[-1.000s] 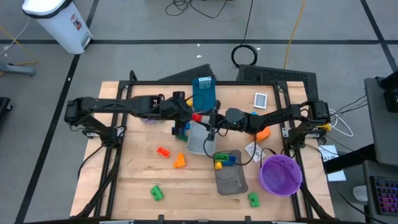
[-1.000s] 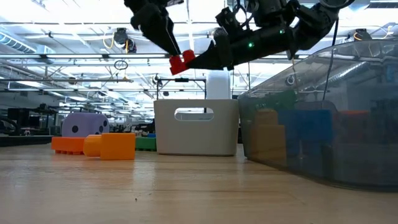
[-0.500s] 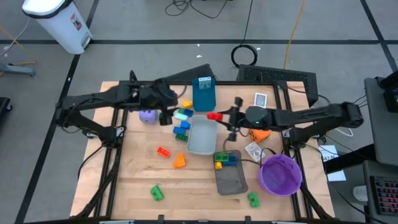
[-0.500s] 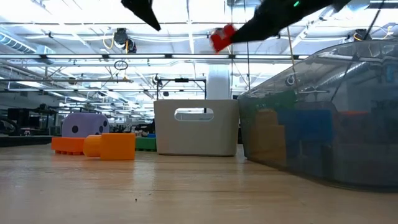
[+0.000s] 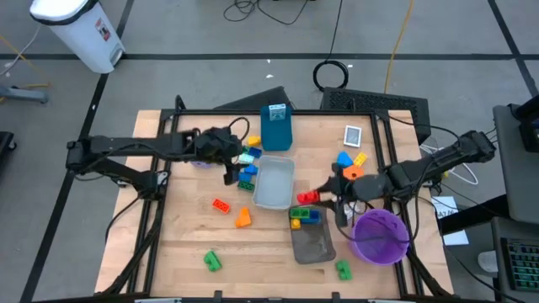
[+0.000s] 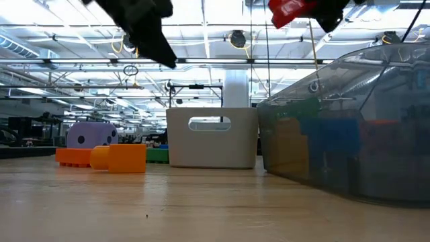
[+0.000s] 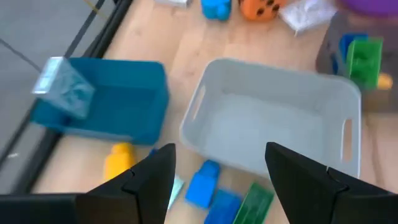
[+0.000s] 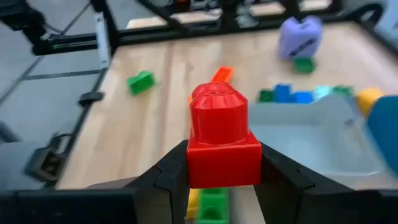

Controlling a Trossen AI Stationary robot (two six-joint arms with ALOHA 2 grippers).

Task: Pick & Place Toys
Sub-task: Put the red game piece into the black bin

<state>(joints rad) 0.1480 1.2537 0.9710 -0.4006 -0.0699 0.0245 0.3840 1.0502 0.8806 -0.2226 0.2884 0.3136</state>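
Red brick (image 5: 306, 197): high view, one, pinched in the right gripper (image 5: 313, 197) above the table between the pale tray (image 5: 274, 183) and dark tray (image 5: 312, 244); left gripper (image 5: 229, 171) empty beside the blue-green brick cluster (image 5: 246, 168). Low view: one purple die (image 6: 92, 134), brick aloft. Right wrist view: fingers (image 8: 171, 177) clamp the brick's flat sides, a sound hold on something likely light, rigid and slick; left wrist view: jaws parted.

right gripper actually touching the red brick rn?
Touching. The right wrist view shows the right gripper with both fingers pressed against the sides of the red brick, no gap on either side.
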